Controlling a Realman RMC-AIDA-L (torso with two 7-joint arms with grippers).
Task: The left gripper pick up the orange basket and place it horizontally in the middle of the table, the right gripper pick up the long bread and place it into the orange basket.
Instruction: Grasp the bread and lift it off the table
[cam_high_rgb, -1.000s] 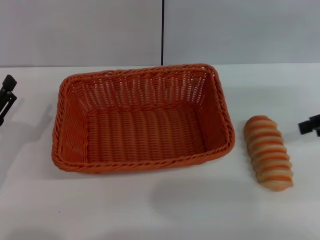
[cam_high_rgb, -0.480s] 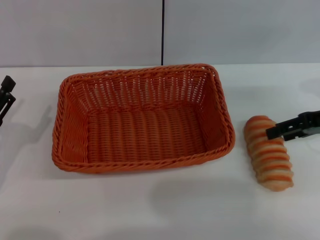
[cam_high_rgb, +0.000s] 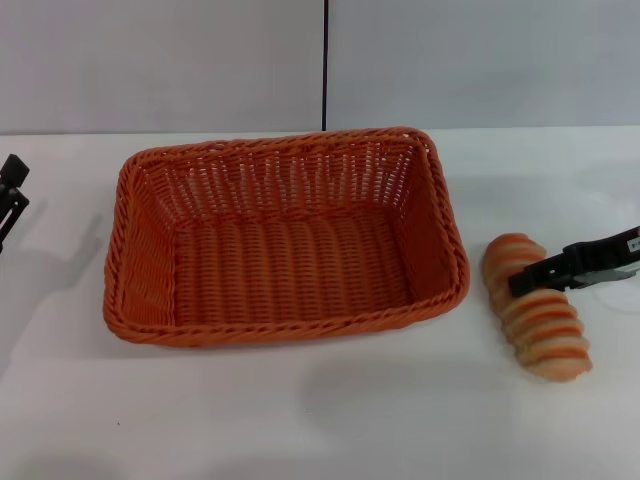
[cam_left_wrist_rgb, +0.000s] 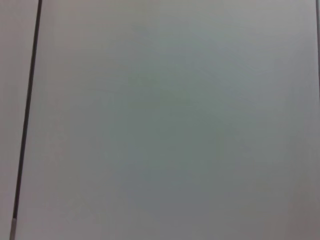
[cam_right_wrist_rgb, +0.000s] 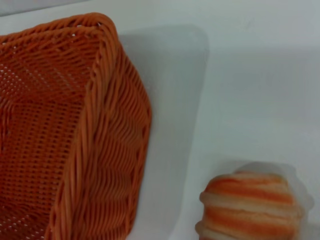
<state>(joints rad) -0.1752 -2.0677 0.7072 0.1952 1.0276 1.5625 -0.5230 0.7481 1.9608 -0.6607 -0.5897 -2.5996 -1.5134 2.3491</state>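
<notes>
The orange basket (cam_high_rgb: 285, 240) lies lengthwise across the middle of the white table (cam_high_rgb: 330, 420), empty; its corner also shows in the right wrist view (cam_right_wrist_rgb: 75, 130). To its right lies the long bread (cam_high_rgb: 540, 325), tan with orange stripes, one end of which appears in the right wrist view (cam_right_wrist_rgb: 250, 207). My right gripper (cam_high_rgb: 522, 280) reaches in from the right edge, its black tip over the bread's far half. My left gripper (cam_high_rgb: 10, 195) hangs at the left edge, well apart from the basket.
A pale grey wall with a dark vertical seam (cam_high_rgb: 325, 65) stands behind the table. The left wrist view shows only that wall and the seam (cam_left_wrist_rgb: 25, 125). Bare tabletop runs along the front edge.
My right gripper has come in from the right edge to above the bread, which shifted slightly. The left gripper drew back a little to the left. The basket stayed put.
</notes>
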